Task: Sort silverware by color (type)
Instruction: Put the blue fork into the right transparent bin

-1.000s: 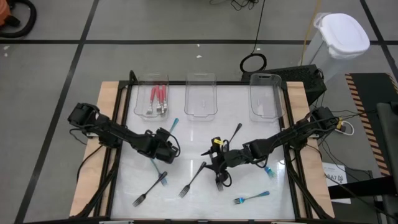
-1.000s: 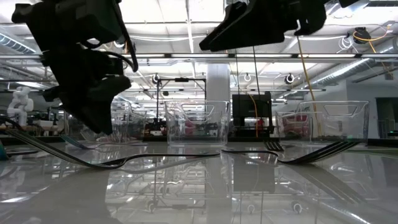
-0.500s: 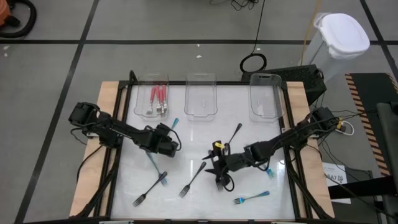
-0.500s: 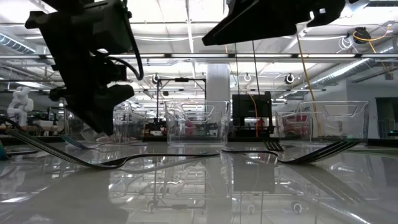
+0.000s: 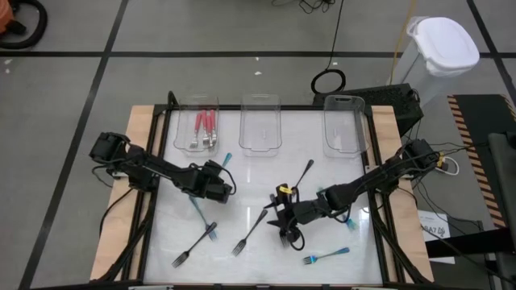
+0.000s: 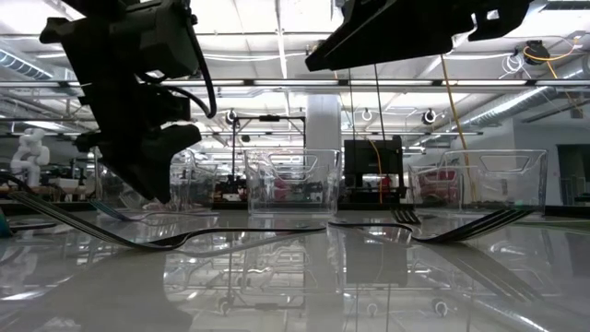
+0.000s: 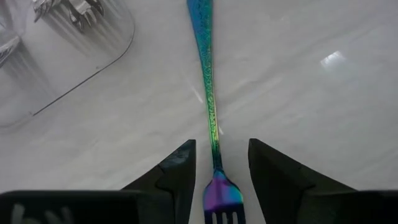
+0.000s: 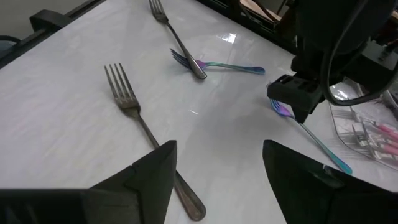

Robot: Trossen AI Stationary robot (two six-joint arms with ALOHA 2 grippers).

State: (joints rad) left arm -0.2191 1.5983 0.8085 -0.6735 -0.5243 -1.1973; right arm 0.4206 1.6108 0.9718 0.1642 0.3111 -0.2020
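Fingers of the left gripper [image 7: 217,180] are being held apart astride a teal fork [image 7: 208,93] left of centre on the tabletop [image 5: 322,242]. At lower centre, the right gripper [image 8: 217,168] is being kept open over a black fork [image 8: 146,134].

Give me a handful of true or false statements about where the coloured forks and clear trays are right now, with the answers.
1. The red-handled forks lie in the clear plastic tray on the left. True.
2. The clear middle tray holds black forks. False: no forks show in it.
3. The left gripper has its open fingers either side of an iridescent blue-green fork. True.
4. The right gripper is clamped on a red fork. False: it is open above a dark-handled fork on the white table.
5. All forks are sorted. False: several lie loose on the table.
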